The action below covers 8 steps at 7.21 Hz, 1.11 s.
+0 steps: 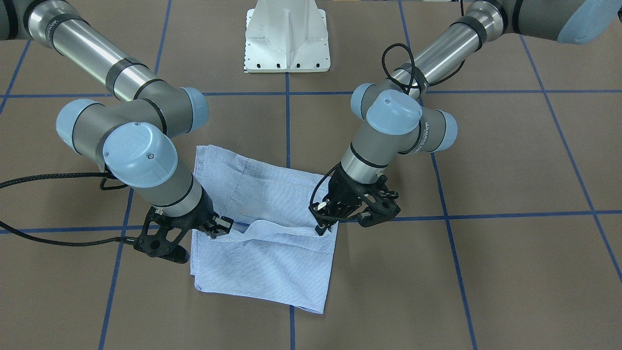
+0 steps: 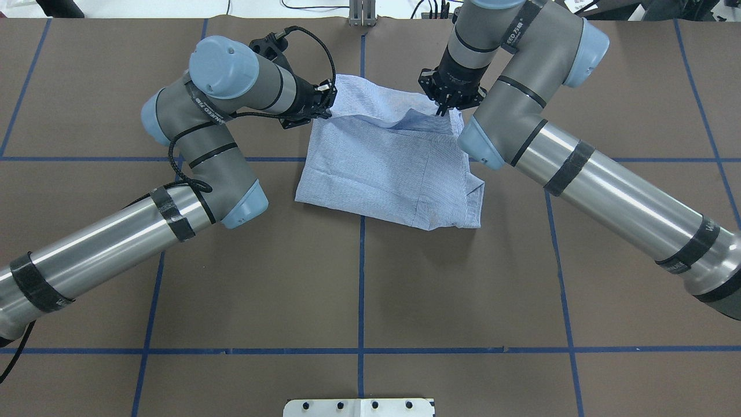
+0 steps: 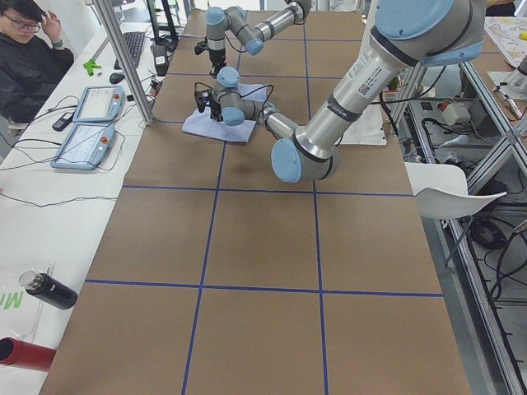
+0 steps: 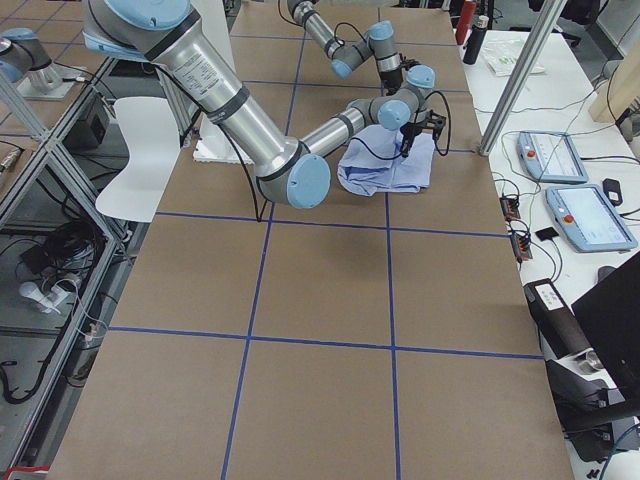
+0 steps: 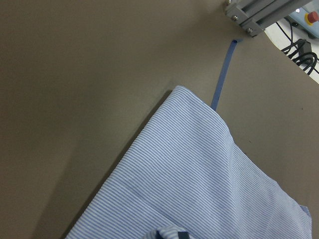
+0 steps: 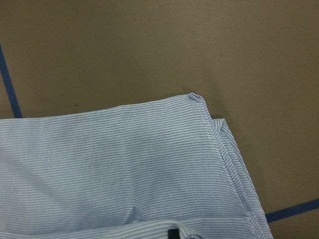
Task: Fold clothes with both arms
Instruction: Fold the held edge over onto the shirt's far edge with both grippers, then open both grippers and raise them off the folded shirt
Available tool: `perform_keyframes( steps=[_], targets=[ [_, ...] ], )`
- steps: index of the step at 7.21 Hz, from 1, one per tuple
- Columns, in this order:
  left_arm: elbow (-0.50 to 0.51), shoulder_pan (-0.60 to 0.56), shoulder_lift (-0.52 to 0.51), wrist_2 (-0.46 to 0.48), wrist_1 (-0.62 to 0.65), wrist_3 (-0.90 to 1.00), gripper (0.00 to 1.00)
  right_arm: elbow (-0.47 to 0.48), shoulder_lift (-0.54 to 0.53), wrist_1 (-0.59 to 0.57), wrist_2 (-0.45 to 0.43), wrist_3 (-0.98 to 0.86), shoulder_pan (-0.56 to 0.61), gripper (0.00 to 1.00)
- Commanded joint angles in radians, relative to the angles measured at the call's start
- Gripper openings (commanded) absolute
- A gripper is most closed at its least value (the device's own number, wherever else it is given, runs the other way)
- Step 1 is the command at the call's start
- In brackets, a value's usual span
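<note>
left gripper [image 2: 325, 99] clamped on the far left corner of the folded light-blue striped shirt [image 2: 388, 168], shirt lying on the brown surface [image 2: 359, 278], far edge raised, right gripper [image 2: 443, 108] clamped on its far right corner

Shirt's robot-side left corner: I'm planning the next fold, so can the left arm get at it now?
Probably, though not at once: the left gripper is shut on the far edge of the shirt. Only bare table lies around that corner, so nothing blocks it.
</note>
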Motion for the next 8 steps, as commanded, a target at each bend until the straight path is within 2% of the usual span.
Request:
perform_keyframes(
  steps=[1,3,5,8],
  targets=[
    [0.004,0.000,0.001,0.000,0.001,-0.004,0.00,-0.008,0.002,0.019,-0.008,-0.003,-0.001,0.99],
    [0.002,-0.006,0.000,0.002,0.000,-0.007,0.25,-0.009,0.008,0.028,0.005,-0.043,0.016,1.00],
    [0.002,-0.028,-0.001,0.000,0.003,-0.001,0.24,-0.009,0.014,0.028,0.064,-0.066,0.053,1.00],
    [-0.001,-0.061,0.001,-0.023,0.009,0.005,0.25,0.039,0.008,0.024,0.075,-0.069,0.048,1.00]
  ],
)
